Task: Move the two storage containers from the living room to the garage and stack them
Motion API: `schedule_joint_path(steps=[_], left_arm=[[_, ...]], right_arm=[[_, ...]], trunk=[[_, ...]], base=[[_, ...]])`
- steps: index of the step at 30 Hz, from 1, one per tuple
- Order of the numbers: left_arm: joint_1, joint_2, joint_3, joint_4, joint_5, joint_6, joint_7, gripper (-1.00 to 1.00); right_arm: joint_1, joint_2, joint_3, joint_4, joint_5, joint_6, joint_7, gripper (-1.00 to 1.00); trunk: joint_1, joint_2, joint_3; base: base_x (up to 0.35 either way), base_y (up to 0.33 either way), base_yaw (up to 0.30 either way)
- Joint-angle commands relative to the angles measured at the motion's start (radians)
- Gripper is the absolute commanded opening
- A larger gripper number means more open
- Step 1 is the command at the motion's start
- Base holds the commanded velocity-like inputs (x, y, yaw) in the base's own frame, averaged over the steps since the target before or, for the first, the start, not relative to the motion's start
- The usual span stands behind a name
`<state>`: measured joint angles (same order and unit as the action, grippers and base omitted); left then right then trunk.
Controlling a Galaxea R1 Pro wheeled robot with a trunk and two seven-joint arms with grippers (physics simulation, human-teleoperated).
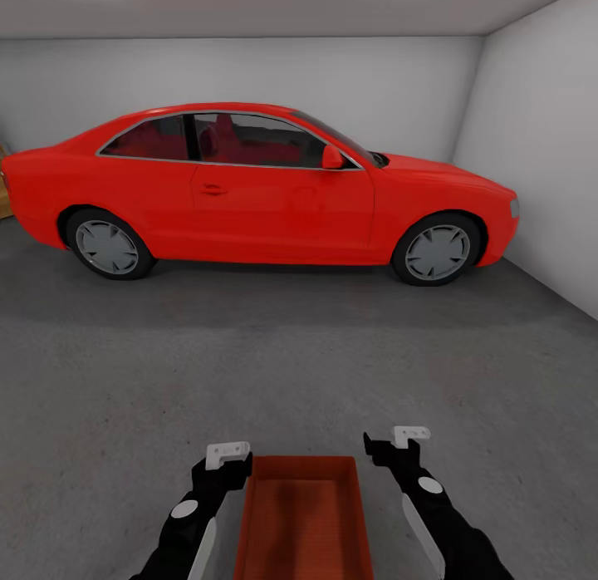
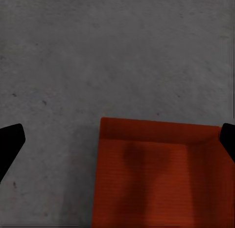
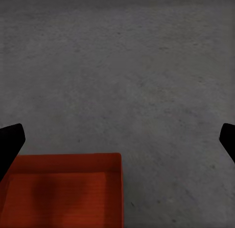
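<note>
**Container on the garage floor, both grippers spread beside it**

One rust-red storage container (image 1: 303,518) sits at 6 o'clock in the head view, on the dark grey concrete floor (image 1: 249,364) of the garage, its long axis pointing toward 12 o'clock. From these frames I cannot tell whether it rests fully on the concrete or is a stack of two. The left gripper (image 1: 226,457) hangs just beside its 10 o'clock corner and the right gripper (image 1: 399,443) just off its 2 o'clock corner. Both claws are wide: each wrist view shows the two dark fingertips far apart at the frame's sides, holding nothing. In the left wrist view the container (image 2: 156,174) lies between the fingers but closer to one of them; in the right wrist view the container (image 3: 63,191) lies off toward one finger.

Risks, as I judge them: an arm swinging inward could clip a flared wall and skid the light bin across the smooth concrete. A second bin lowered off-centre would catch a rim and sit tilted.

Room is generous. Bare concrete spreads from 9 through 3 o'clock. The red car (image 1: 257,189) stands broadside at 12 o'clock, well apart, and the white wall (image 1: 540,148) closes in around 2 to 3 o'clock.
</note>
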<state>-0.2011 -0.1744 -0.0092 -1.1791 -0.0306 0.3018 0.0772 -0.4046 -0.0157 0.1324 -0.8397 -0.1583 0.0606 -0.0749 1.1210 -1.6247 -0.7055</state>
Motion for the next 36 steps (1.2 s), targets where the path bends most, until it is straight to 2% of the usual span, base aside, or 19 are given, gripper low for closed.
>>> schedule_joint_path(steps=[1,6,17,36], left_arm=[[0.000,0.000,0.000,-0.007,-0.003,0.005,0.004,1.00],[0.002,0.000,-0.001,-0.015,-0.002,0.003,0.005,1.00],[0.003,0.001,-0.003,0.005,0.009,0.000,0.004,1.00],[0.003,0.000,-0.009,0.011,0.005,0.002,0.004,1.00]], right_arm=[[0.000,0.004,0.006,-0.008,-0.010,0.006,-0.008,1.00],[0.000,0.027,0.006,-0.036,-0.010,0.000,-0.006,1.00],[0.001,0.023,0.007,-0.039,-0.010,-0.004,-0.005,1.00],[0.001,0.024,0.009,-0.013,-0.010,-0.007,-0.004,1.00]], trunk=[[0.000,0.000,-0.001],[0.000,0.000,-0.001],[0.000,0.000,-0.001],[-0.004,0.007,0.002]], base=[[0.000,0.000,0.000],[0.000,0.000,0.000],[0.000,0.000,0.000],[0.000,0.000,0.000]])
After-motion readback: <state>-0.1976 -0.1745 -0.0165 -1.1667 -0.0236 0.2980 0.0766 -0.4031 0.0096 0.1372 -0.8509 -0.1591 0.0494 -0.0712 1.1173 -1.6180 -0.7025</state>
